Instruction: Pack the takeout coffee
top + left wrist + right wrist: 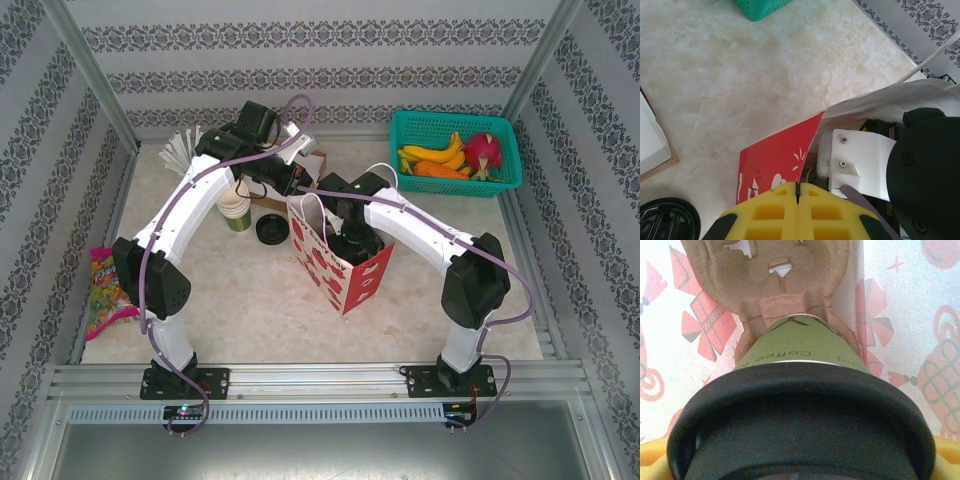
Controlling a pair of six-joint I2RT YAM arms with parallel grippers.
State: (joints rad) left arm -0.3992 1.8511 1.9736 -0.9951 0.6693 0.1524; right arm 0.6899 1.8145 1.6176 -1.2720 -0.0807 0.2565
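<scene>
The right gripper point(800, 460) is mostly cut off in its own wrist view. Only slivers of its yellow fingers point(947, 452) show at the bottom corners, set against either side of the black lid of the takeout coffee point(800, 355). It grips the cup by the lid with the jaws wide. Beyond the fingers, the cup's base is hidden in a brown cardboard carrier point(770, 275) inside the gift bag point(920, 315). On the cup's green band "Coffee" reads upside down, and the letters beside it are too cropped to read. From above, the right wrist dips into the bag's mouth, which covers the fingers. The left gripper point(798, 200) has its yellow fingers pressed together on the top rim of the bag's red side. A loose black lid point(665, 220) lies to its left, cut by the frame edge. A green basket point(760, 7) lies well ahead of it, and its fruit shows from above.
</scene>
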